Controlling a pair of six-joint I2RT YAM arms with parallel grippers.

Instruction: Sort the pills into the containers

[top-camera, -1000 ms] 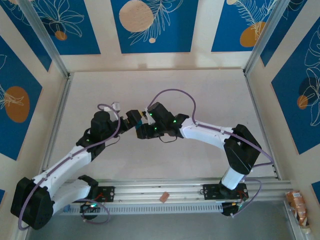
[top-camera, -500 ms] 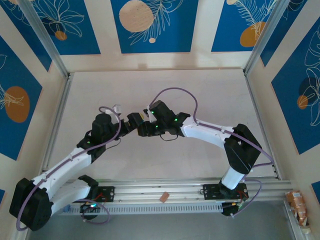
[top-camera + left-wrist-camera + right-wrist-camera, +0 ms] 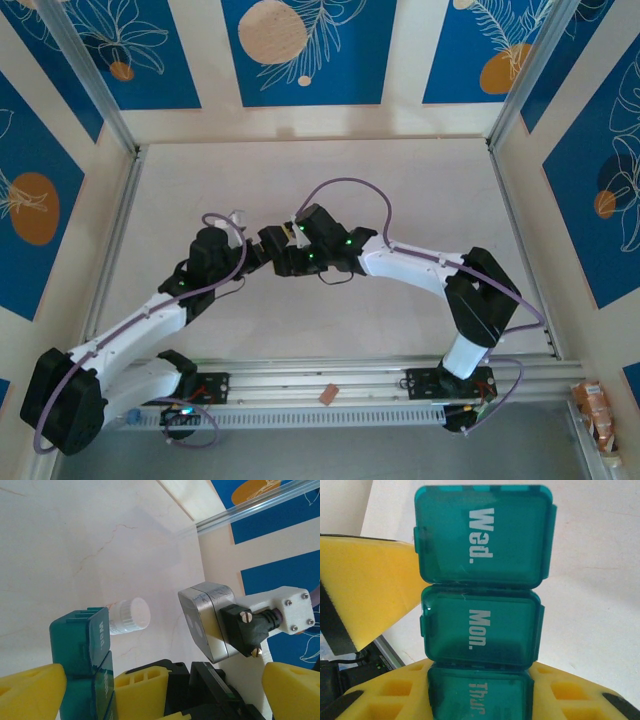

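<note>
the small teal-green plastic pill organiser was pinched at its lower end by the right gripper, and its three visible lids were closed. the left gripper stood spread wide about the organiser's free end. a white ribbed bottle lay beyond the organiser. sorting seemed hardly begun, with opening and filling left to do.

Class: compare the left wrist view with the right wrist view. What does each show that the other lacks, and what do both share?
Left wrist, not right: a white bottle on the table, and a grey camera block on the other arm. Right wrist, not left: readable lid labels, Wed. and Mon.. Both: the teal pill organiser gripped in the right claw.
</note>
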